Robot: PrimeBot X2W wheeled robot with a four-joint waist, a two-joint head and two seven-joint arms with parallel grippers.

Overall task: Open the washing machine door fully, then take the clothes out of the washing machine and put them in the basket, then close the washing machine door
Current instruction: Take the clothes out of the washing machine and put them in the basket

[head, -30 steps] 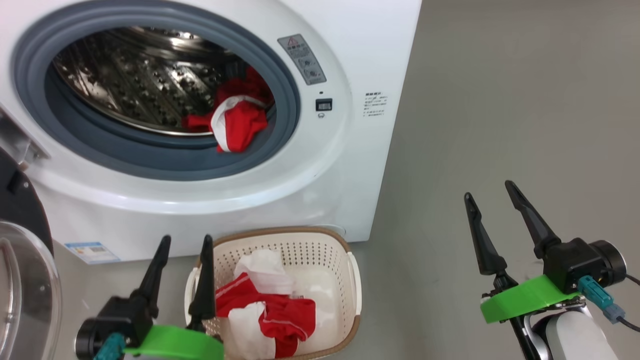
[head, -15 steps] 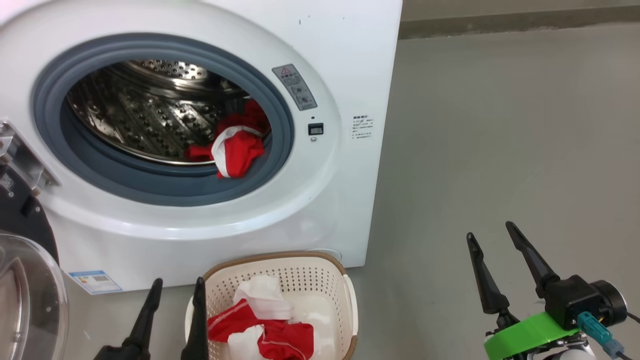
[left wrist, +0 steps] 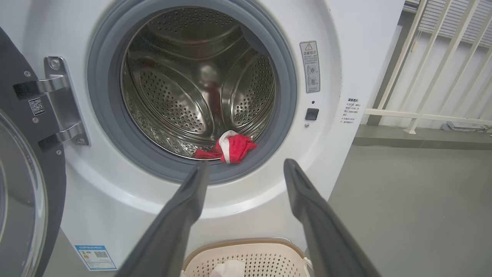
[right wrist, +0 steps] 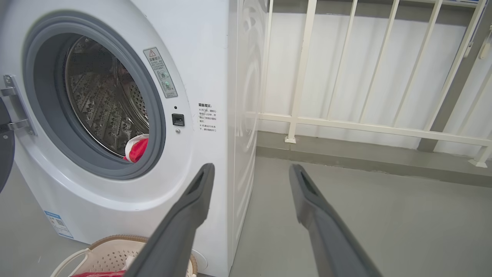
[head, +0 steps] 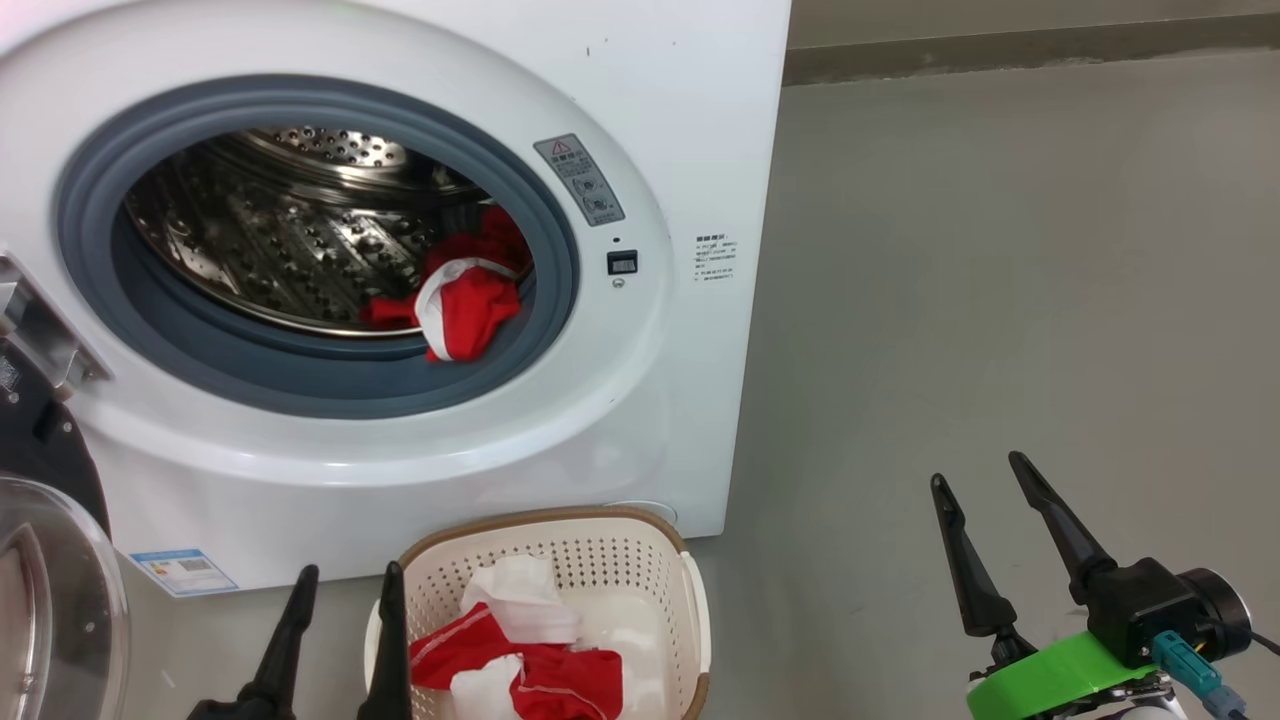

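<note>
- The washing machine door (head: 45, 590) stands swung wide at my far left, glass bowl bulging toward the head camera and black rim above it. Its metal hinge (left wrist: 57, 100) is plain in the left wrist view.
- The washing machine (head: 690, 120) has its mouth uncovered: grey rubber ring (head: 300, 385) all round, perforated steel drum (head: 260, 240) behind. A blue label (head: 185, 570) sits low on the front.
- 1 bundle of red clothes (head: 462, 300) with a white band lies at the drum's lower right, spilling over the lip onto the grey ring.
- The basket (head: 560, 525) sits on the floor (head: 1000, 250) just in front of the machine, below the opening. I cannot tell if it touches the machine.
- Inside it lies a red and white pile (head: 530, 660), heaped toward the left side.
- My left gripper (head: 350, 570) is low by the basket's left rim, its 2 fingers spread and empty. Along its wrist view the tips frame the ring's lower edge, with the red bundle just above them.
- My right gripper (head: 978, 470) is well to the right of the machine over bare floor, its 2 fingers parted and empty.
- The right wrist view looks past the machine's side panel to a white railing (right wrist: 369, 127).
</note>
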